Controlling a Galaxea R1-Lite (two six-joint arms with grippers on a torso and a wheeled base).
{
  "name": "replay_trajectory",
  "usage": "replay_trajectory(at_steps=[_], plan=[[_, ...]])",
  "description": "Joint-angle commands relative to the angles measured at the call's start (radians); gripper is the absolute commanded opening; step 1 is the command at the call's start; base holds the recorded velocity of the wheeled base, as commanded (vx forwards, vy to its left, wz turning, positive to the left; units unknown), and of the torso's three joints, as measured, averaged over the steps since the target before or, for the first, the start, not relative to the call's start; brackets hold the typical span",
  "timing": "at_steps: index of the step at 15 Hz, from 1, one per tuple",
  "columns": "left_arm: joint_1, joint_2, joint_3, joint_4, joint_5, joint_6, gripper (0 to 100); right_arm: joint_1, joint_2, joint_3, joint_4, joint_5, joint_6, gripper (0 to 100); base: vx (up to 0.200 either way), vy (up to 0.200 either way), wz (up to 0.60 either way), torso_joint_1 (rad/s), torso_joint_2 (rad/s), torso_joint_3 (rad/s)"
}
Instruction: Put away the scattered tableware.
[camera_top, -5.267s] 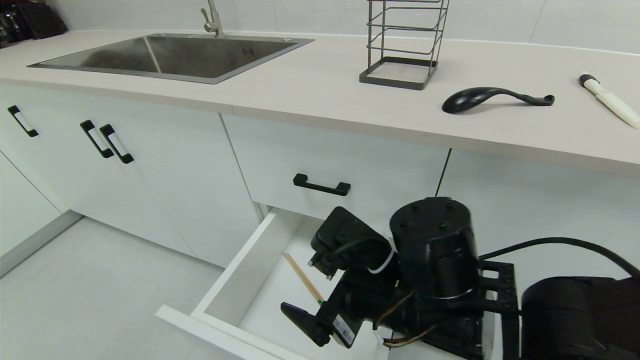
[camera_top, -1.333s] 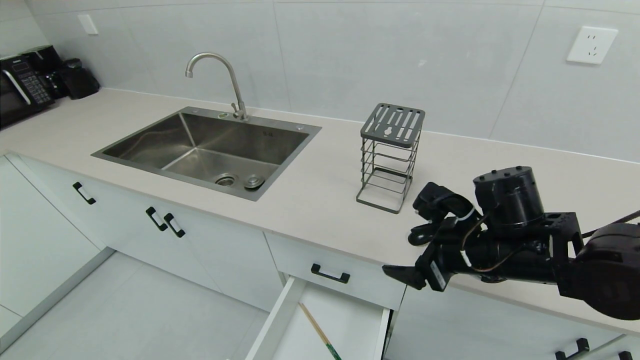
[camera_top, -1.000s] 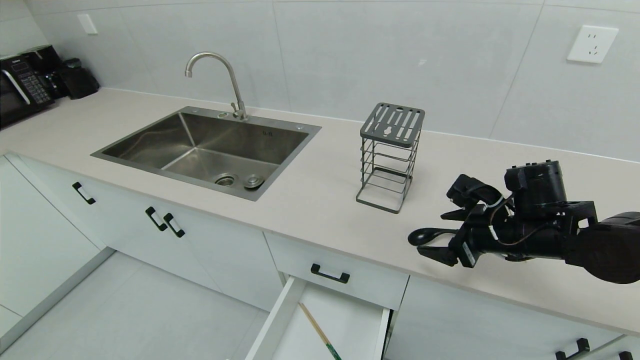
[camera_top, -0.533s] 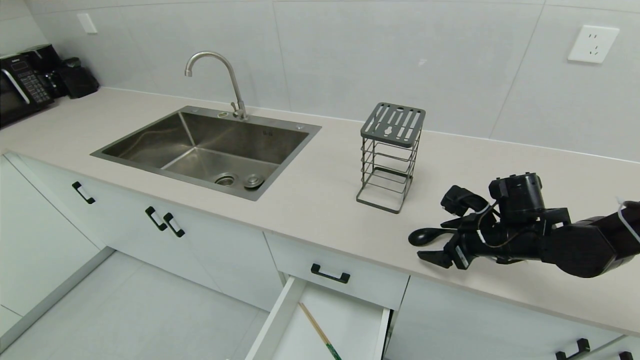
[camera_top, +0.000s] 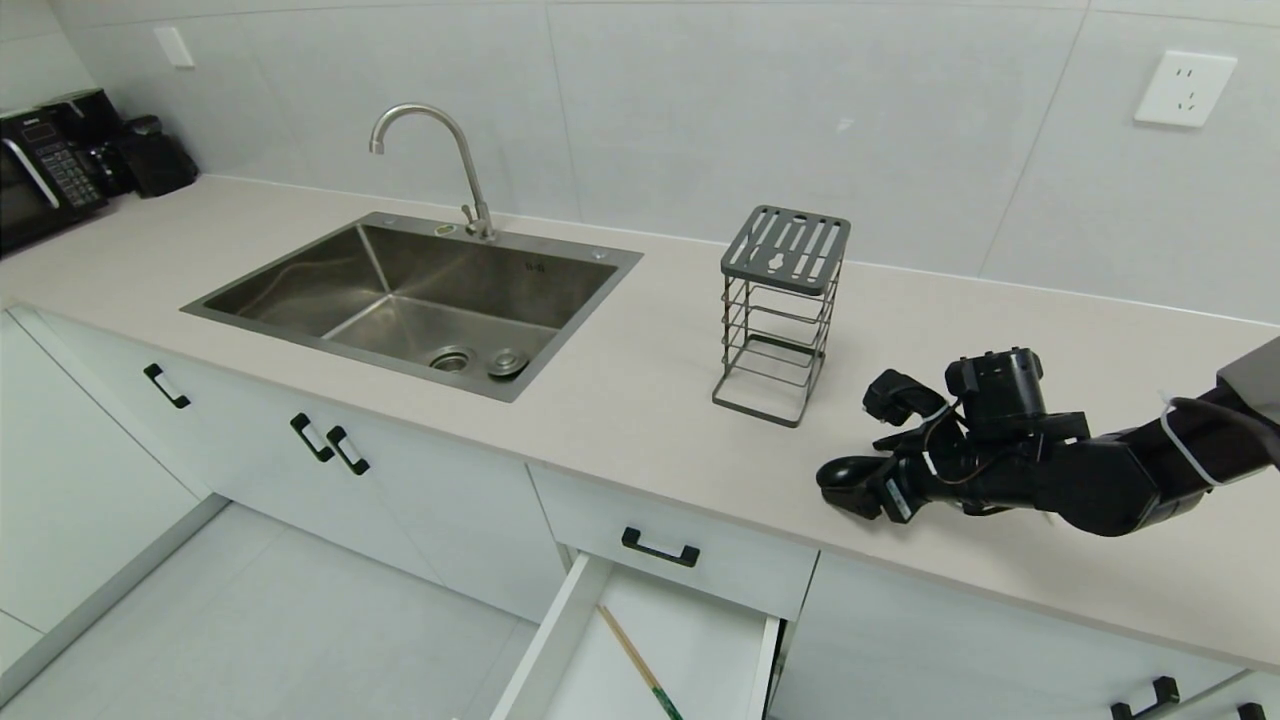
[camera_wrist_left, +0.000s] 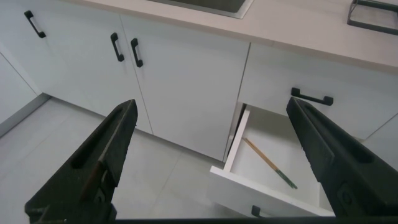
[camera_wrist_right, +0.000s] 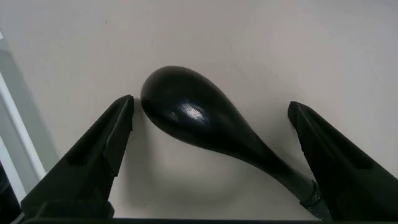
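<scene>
Spoon (camera_top: 838, 472) black, lying flat near the front edge of the surface (camera_top: 650, 400), right of the wire rack (camera_top: 780, 320); bowl points toward the sink (camera_top: 420, 300) end, handle runs back under the arm; wrist view shows the bowl (camera_wrist_right: 186, 118) flat on the surface.

Right gripper (camera_top: 868, 478) wide, one finger each side of the bowl, low at surface level; one finger (camera_wrist_right: 118, 130) sits just beside the bowl, can't tell if it touches; nothing held.

Change: about five seconds back this gripper was down in the open drawer and the head camera looked down at it; camera has since risen. Over the last second or so the gripper came in from above the front edge, dropped and slid forward until it straddled the bowl; spoon itself hasn't shifted.

Read: drawer drop looks done, spoon is the next item; this is pre-grasp, closing is what's left. Bowl is rounded and glossy, so a pinch there may slip or tip it; the neck looks like a safer hold.

Drawer (camera_top: 545, 640) open below the front edge, chopstick (camera_top: 640, 670) inside; destination ready.

Left gripper (camera_wrist_left: 211, 106) wide, empty, hanging over the floor in front of the cabinets, drawer (camera_wrist_left: 233, 146) and chopstick (camera_wrist_left: 268, 163) below it.
</scene>
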Motion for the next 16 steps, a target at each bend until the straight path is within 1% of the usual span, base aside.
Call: replay_trajectory(at_steps=[1, 2, 3, 13, 15, 16], plan=[[0.000, 0.000, 0.000, -0.001, 0.001, 0.000, 100, 0.000, 0.014, 0.004, 0.005, -0.004, 0.002, 100, 0.000, 0.000, 0.00, 0.000, 0.00, 0.000], [0.000, 0.000, 0.000, -0.001, 0.001, 0.000, 100, -0.002, 0.014, 0.006, 0.005, -0.004, 0.003, 100, 0.000, 0.000, 0.00, 0.000, 0.00, 0.000], [0.000, 0.000, 0.000, -0.001, 0.001, 0.000, 100, -0.002, 0.012, 0.012, 0.005, -0.004, 0.008, 0, 0.000, 0.000, 0.00, 0.000, 0.00, 0.000], [0.000, 0.000, 0.000, -0.001, 0.001, 0.000, 100, 0.000, -0.014, 0.000, -0.027, -0.024, 0.017, 0, 0.000, 0.000, 0.00, 0.000, 0.00, 0.000], [0.000, 0.000, 0.000, -0.001, 0.001, 0.000, 100, 0.011, -0.028, -0.016, -0.052, -0.022, 0.014, 0, 0.000, 0.000, 0.00, 0.000, 0.00, 0.000], [0.000, 0.000, 0.000, -0.001, 0.001, 0.000, 100, 0.051, -0.054, -0.014, -0.081, -0.011, 0.012, 0, 0.000, 0.000, 0.00, 0.000, 0.00, 0.000]])
